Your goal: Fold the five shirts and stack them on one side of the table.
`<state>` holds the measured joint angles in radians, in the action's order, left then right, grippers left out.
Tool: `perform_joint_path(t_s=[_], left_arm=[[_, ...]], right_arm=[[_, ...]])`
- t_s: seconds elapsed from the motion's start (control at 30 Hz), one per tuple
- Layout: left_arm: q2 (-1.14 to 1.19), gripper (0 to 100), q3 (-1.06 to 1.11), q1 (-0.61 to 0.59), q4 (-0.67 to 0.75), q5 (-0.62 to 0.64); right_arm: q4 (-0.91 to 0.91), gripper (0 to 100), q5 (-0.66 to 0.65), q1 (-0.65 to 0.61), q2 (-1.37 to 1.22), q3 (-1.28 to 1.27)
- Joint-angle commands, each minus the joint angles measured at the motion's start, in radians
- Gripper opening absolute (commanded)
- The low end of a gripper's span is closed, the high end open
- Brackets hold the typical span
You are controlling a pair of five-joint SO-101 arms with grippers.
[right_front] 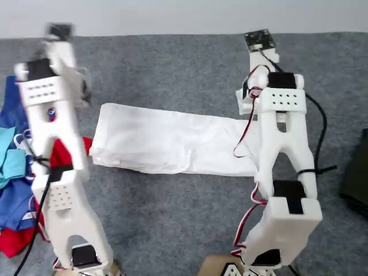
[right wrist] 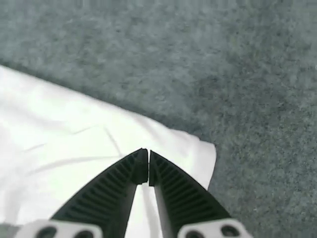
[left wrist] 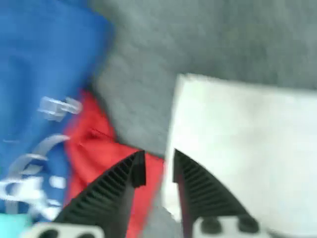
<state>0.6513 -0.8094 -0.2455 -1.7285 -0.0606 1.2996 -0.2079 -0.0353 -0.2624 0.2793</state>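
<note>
High view, white shirt (right_front: 167, 141) — corner hidden (arm (right_front: 282, 144))

White shirt (right_front: 161, 141): right end hidden under the right arm (right_front: 282, 144). Pile at the left: blue shirt (right_front: 14, 201) and teal shirt (right_front: 11, 161) cut by the frame edge, red shirt (right_front: 11, 242) partly behind the left arm (right_front: 54, 132). Black object (right_front: 357, 172) cut off at the right edge, can't identify.

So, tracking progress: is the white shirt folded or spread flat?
Partly folded: the white shirt lies as a long narrow band on the table, no sleeves sticking out, layers overlapping along one edge, not yet a compact packet.
</note>
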Motion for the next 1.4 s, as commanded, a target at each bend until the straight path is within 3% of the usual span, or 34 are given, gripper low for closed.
perform_joint_path(t_s=[0.0, 0.3, 0.47, 0.7, 1.2, 1.37], left_arm=[[-0.043, 18, 0.096, 0.072, -0.005, -0.006], [0.161, 24, 0.027, 0.034, 0.026, -0.017], [0.250, 25, -0.048, -0.020, 0.006, -0.086], [0.279, 25, -0.163, -0.032, -0.017, -0.117], [0.390, 24, -0.173, -0.023, -0.020, -0.107], [0.405, 18, -0.171, 0.012, -0.020, -0.072]], right_arm=[[0.079, 0.9, -0.006, -0.007, 0.105, 0.026], [0.240, 0.9, -0.006, 0.137, 0.140, 0.026], [0.297, 0.9, -0.006, 0.183, 0.145, 0.028], [0.306, 0.9, -0.006, 0.160, 0.145, 0.028], [0.308, 0.9, -0.005, 0.105, 0.209, 0.026], [0.308, 0.9, -0.002, 0.101, 0.211, 0.026]])
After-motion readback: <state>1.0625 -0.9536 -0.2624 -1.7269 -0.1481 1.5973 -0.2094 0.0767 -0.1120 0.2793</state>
